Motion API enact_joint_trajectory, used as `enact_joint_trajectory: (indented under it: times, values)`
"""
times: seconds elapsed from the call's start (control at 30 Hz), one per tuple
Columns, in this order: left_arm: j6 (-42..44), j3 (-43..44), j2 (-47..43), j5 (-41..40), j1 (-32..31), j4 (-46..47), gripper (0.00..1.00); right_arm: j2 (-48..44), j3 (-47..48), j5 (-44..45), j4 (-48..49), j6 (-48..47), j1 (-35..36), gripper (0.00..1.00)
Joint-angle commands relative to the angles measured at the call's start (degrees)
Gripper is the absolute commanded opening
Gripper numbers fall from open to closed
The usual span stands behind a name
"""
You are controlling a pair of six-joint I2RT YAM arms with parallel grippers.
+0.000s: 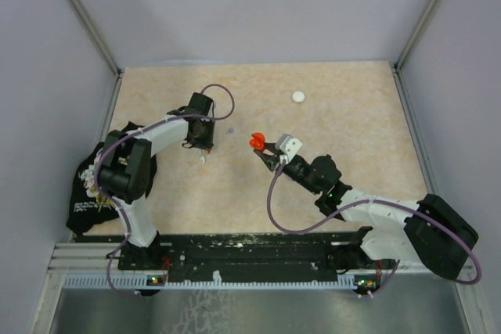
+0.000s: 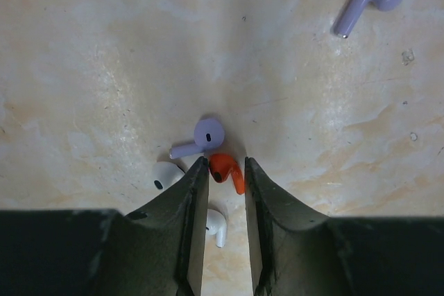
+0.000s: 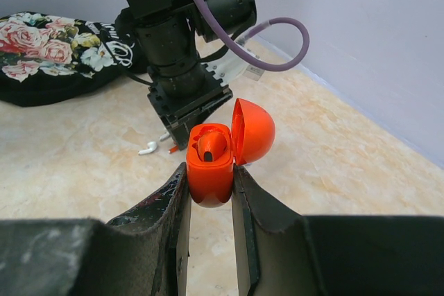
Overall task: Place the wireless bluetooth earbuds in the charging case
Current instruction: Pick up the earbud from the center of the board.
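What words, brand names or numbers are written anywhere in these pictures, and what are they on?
No text can be read.
Black fabric with a rose print: pale curly lettering beside the flowers, too blurred to read.
The same fabric seen from above: rows of pale print, too small to read.
Open orange plastic charging case and red plastic earbud: no markings visible.

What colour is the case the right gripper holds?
The case is orange-red; right wrist view shows it best.

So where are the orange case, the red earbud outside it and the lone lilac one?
Orange case (image 3: 210,179): right wrist view, front of its base.
Red earbud (image 2: 225,168): left wrist view, its head.
Lone lilac earbud (image 2: 371,3): left wrist view, upper stem.
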Motion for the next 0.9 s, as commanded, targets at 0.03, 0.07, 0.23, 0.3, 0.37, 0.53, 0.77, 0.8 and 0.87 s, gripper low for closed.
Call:
enact_joint_trajectory:
  times: [0.03, 0.07, 0.23, 0.3, 0.37, 0.53, 0.77, 0.8, 0.87]
  values:
    - [0.68, 1.99, 2.10, 0.71, 0.22, -2.32, 0.32, -1.02, 0.28, -1.02, 2.97, 0.11, -0.83, 0.00]
    - [0.75, 1.95, 2.26, 0.87, 0.20, -2.48, 0.32, -1.00, 0.27, -1.09, 3.11, 0.14, -0.86, 0.00]
    - [0.86, 1.94, 3.02, 1.04, 0.21, -3.04, 0.29, -1.02, -0.13, -1.37, 3.86, 0.68, -0.90, 0.00]
    - [0.94, 2.13, 3.41, 1.69, 0.17, -3.48, 0.26, -1.13, -0.23, -1.38, 3.93, 0.78, -0.92, 0.00]
    - [0.97, 2.43, 3.60, 2.18, 0.10, -4.10, 0.24, -1.46, -0.38, -1.42, 4.02, 0.76, -1.00, 0.00]
    - [0.64, 1.92, 2.61, 3.04, -0.11, -4.37, 0.18, -1.51, -0.31, -2.00, 3.96, 0.72, -1.27, 0.00]
    - [0.01, -1.61, -3.14, 4.73, -0.34, -1.54, 0.12, -1.41, 0.02, -2.87, 3.69, 0.64, -1.35, 0.00]
    - [-0.12, -2.09, -4.06, 4.95, -0.34, -1.15, 0.12, -1.45, 0.06, -2.96, 3.69, 0.67, -1.32, 0.00]
    - [-0.21, -3.07, -5.85, 5.33, -0.32, -0.36, 0.11, -1.57, -0.11, -3.11, 3.81, 0.69, -1.36, 0.00]
